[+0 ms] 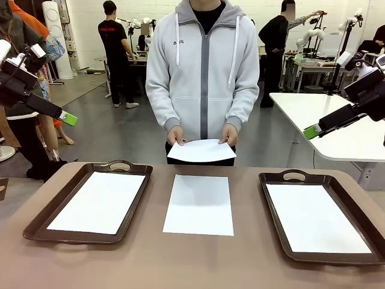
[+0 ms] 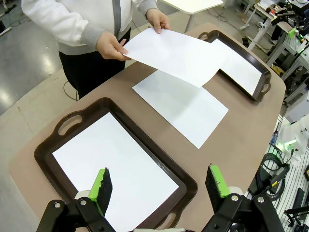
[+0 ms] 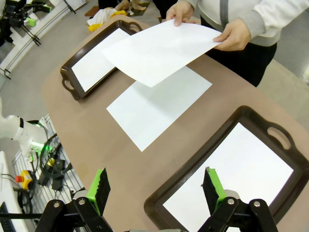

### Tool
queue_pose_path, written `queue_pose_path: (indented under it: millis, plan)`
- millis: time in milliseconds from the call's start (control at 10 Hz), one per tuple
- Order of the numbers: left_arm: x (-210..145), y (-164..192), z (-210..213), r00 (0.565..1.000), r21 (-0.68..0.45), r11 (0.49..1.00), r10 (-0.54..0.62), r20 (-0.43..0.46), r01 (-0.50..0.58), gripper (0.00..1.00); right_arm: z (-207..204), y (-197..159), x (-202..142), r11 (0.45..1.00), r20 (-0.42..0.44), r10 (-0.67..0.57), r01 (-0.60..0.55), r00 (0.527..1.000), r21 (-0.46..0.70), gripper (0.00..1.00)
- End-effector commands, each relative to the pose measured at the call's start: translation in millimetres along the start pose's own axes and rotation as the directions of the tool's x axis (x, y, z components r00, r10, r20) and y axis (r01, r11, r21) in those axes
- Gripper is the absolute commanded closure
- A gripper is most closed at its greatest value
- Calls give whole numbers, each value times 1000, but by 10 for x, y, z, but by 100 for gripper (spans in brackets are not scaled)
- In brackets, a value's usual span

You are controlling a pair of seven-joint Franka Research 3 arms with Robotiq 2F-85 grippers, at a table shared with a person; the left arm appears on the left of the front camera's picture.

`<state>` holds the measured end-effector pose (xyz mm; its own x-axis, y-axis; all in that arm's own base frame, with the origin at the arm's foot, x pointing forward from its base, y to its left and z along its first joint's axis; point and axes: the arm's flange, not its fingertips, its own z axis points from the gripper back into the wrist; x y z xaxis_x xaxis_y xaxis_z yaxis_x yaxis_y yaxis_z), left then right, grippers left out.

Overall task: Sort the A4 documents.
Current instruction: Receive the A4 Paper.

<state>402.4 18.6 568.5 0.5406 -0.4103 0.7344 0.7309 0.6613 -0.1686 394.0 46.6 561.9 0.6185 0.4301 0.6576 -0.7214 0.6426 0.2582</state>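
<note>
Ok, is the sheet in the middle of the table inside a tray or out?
Out. The middle sheet lies flat on the tabletop between the left tray and right tray, touching neither.

We see our right tool (image 3: 156,176) open over a dark brown handled tray (image 3: 195,164) carrying a thin white paper sheet (image 3: 231,174).

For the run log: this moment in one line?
held sheet: in person's hands | middle sheet: on table | left tray, right tray: sheet each | left gripper, right gripper: jaws open
</note>
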Motion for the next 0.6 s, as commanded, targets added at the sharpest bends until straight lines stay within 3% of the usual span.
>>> queue_pose_path:
  millis: [0, 500]
  plan:
    - [1, -10, -7, 1000, 8, 1000, -2, 2, 2, 0, -11, -4, -4, 1000, -1, -2, 2, 1000, 2, 0]
    - [1, -10, -7, 1000, 8, 1000, -2, 2, 2, 0, -11, -4, -4, 1000, -1, -2, 2, 1000, 2, 0]
